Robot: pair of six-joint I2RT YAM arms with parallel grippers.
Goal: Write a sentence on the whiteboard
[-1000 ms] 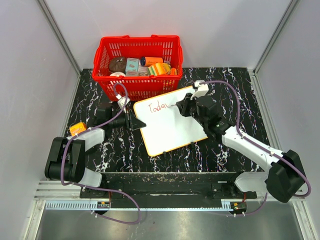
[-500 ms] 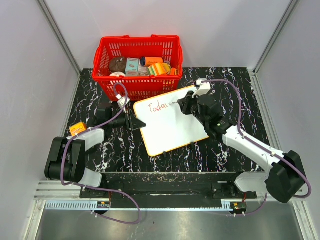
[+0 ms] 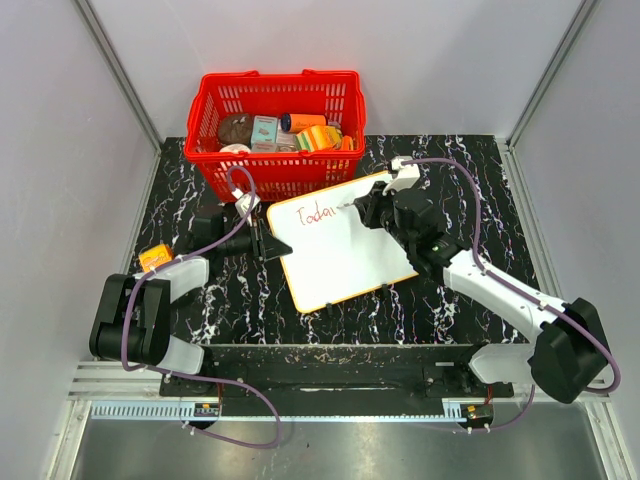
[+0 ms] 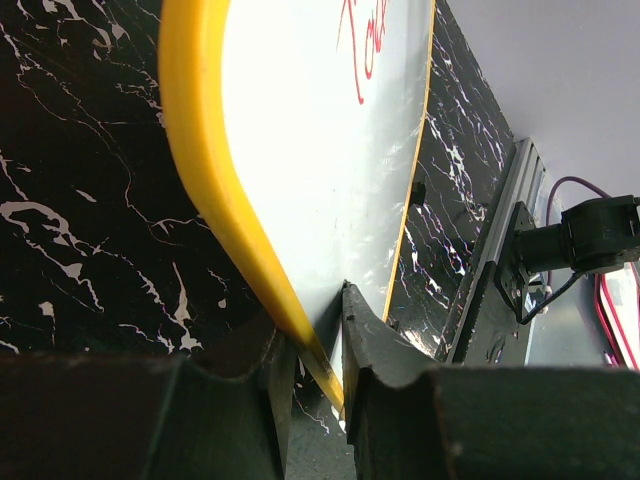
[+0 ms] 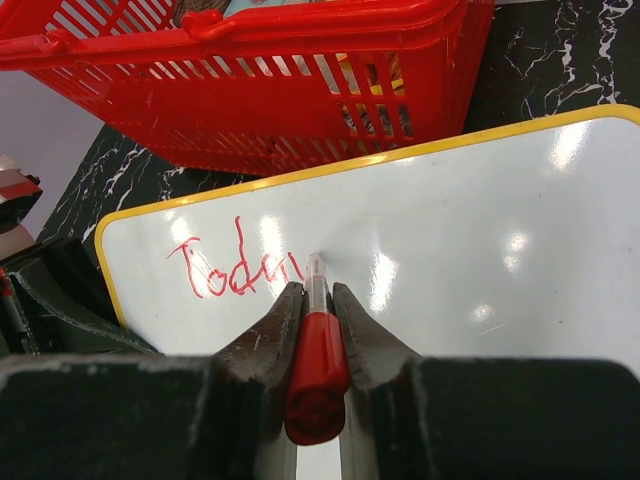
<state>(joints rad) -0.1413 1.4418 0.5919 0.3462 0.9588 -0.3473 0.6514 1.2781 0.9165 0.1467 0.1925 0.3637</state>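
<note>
Whiteboard is propped up at a slant just near the red basket, its left rim clamped by the left gripper. A red marker is pinched in the right gripper, tip set beside "Toda". The sentence is judged barely begun, and a light "y" stroke is called for next.

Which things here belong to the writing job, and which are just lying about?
Job: whiteboard, red lettering, marker, left gripper pinching the board's rim, right gripper holding the marker.
Lying about: red basket, small orange item.
</note>
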